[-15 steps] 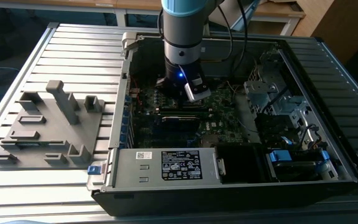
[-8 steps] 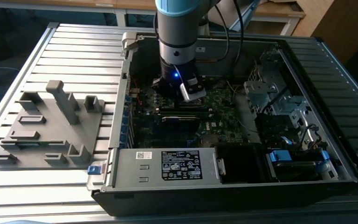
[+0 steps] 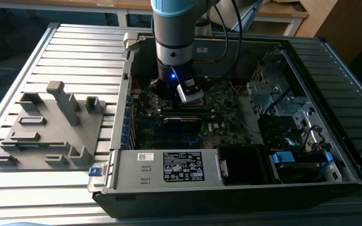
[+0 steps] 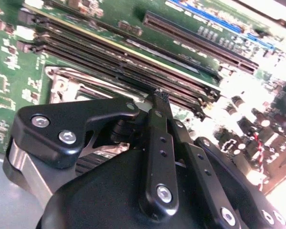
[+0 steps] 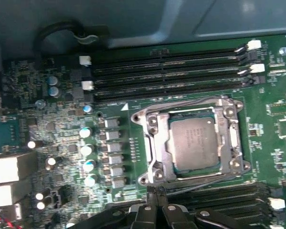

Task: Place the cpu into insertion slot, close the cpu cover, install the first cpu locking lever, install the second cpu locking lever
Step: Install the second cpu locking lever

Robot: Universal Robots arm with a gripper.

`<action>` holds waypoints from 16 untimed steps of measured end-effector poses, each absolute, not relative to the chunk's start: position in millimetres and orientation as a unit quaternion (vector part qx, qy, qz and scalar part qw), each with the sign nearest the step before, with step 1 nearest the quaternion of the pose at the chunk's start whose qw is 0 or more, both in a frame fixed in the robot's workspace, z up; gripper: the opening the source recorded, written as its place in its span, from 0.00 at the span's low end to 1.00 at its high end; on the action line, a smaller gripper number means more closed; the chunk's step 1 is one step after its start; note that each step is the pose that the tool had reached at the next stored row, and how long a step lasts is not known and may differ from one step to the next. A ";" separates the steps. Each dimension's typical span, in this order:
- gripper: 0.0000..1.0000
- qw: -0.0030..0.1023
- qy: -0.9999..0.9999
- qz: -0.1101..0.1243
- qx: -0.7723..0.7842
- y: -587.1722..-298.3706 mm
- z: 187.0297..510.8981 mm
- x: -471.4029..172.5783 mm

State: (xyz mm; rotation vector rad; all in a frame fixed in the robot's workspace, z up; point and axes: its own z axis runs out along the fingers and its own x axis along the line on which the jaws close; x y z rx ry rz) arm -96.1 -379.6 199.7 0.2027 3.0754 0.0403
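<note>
The cpu (image 5: 194, 143) is seen seated in the insertion slot (image 5: 156, 143), with the cpu cover (image 5: 231, 138) lowered around it; whether the levers are locked cannot be told. The gripper (image 5: 155, 192) is held just beside the slot, its fingers pressed together, empty
</note>
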 end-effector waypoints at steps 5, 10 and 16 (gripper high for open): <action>0.10 0.029 0.997 0.021 0.066 -379.6 199.4 -97.8; 0.10 0.028 0.997 0.033 0.066 -379.8 199.1 -98.4; 0.10 0.028 0.997 0.038 0.066 -380.5 199.0 -98.5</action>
